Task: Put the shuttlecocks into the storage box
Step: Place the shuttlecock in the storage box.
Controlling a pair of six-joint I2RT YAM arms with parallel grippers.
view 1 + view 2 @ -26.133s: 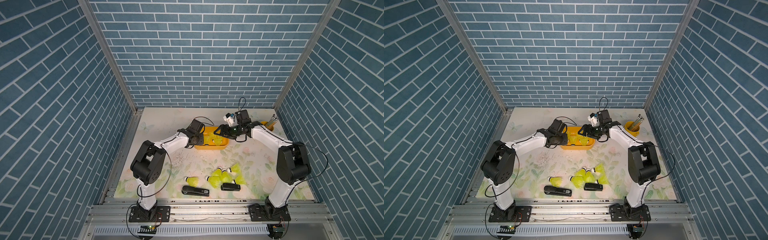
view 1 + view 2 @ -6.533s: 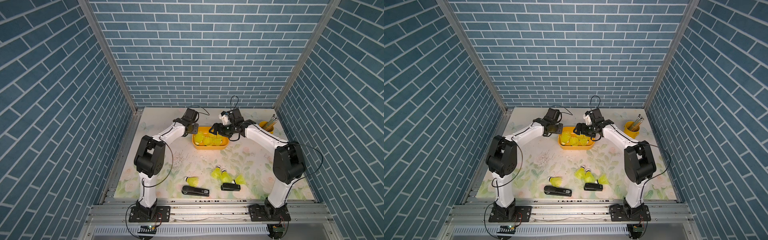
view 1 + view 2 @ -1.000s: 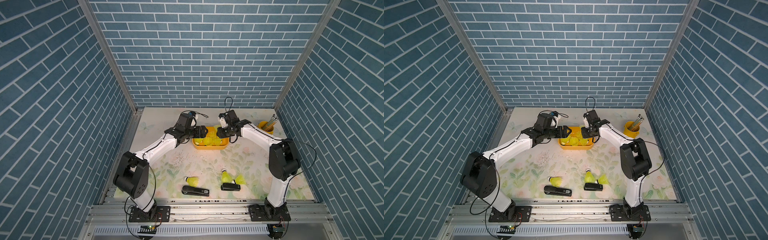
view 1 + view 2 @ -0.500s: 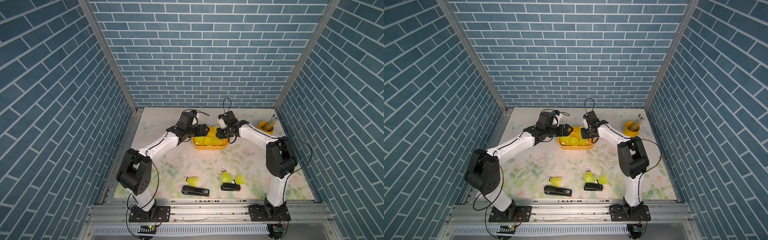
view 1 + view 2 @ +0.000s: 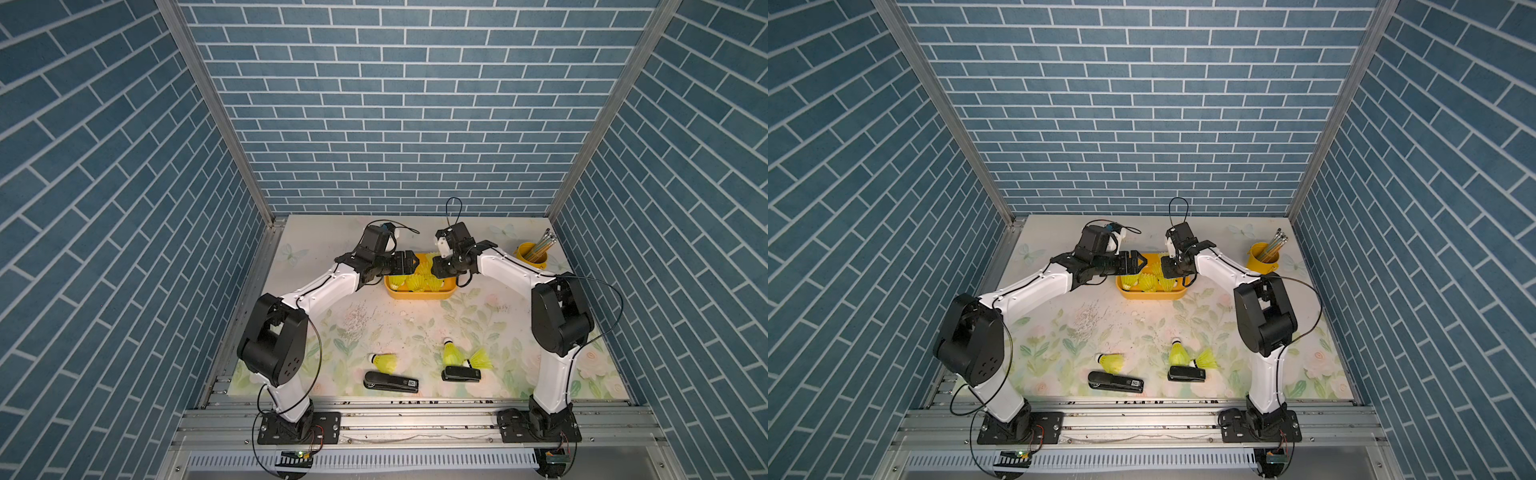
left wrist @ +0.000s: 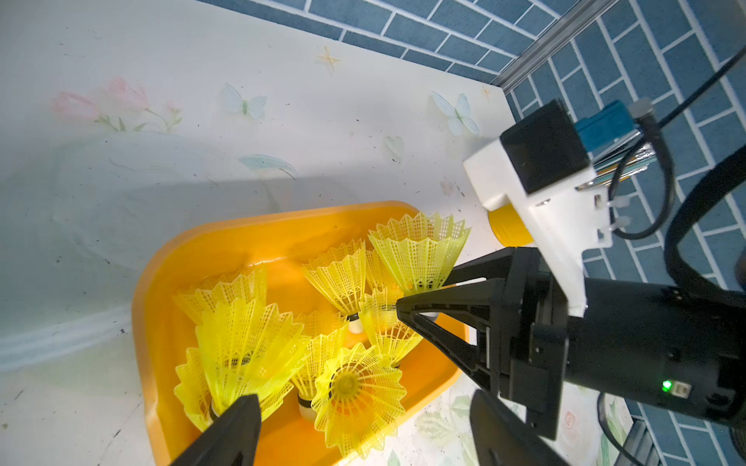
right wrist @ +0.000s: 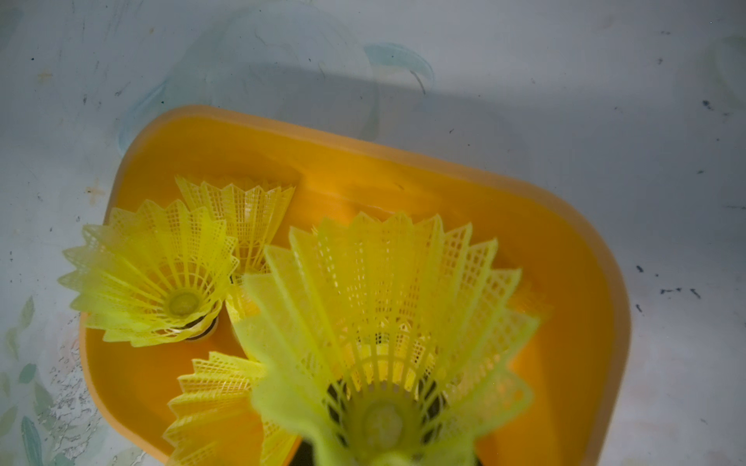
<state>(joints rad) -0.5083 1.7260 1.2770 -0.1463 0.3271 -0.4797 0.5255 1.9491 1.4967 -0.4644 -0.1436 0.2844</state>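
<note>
Right gripper (image 6: 424,293) is clenched on a shuttlecock (image 7: 383,298), pinching the cork end, skirt fanning out over the storage box (image 5: 419,296). The box sits mid-table (image 5: 498,320), toward the far edge. Left gripper (image 5: 1137,263) hangs spread wide and empty over the box end nearest the table's left edge. Inside, a cluster of shuttlecocks (image 6: 246,343) crowds together, most with skirts up. Near the front edge three more lie loose (image 5: 384,361) (image 5: 451,354) (image 5: 481,360), just beside two black staplers (image 5: 390,382) (image 5: 461,374). The pencil cup (image 5: 530,257) stands by the far right corner.
</note>
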